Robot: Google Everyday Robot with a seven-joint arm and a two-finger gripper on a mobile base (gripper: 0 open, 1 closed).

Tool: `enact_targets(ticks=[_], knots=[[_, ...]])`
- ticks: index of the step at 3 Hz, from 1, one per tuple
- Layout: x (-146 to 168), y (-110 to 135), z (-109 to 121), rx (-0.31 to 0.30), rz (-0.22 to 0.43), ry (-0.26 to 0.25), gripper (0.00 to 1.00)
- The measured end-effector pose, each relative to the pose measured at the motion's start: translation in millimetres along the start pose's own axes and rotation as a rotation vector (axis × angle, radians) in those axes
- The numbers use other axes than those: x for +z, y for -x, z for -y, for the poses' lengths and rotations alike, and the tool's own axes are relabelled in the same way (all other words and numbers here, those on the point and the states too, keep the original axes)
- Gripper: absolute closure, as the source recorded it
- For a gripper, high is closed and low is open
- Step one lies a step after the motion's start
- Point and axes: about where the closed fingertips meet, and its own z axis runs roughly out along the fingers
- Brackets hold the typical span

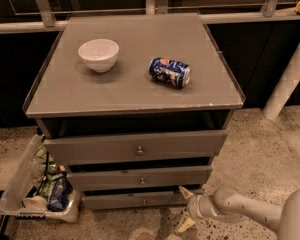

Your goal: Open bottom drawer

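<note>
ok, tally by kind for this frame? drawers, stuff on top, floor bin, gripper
drawers: 3 (top drawer, middle drawer, bottom drawer)
white bowl: 1
blue can: 1
floor bin: 1
gripper: 1, open, near the floor by the bottom drawer's right end
total: 7
</note>
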Motion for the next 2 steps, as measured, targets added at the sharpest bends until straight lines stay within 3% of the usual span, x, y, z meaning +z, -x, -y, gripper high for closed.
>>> enact_targets(ticks=[2], knots=[[23, -13, 21, -0.013, 0.002, -0.007, 0.00]])
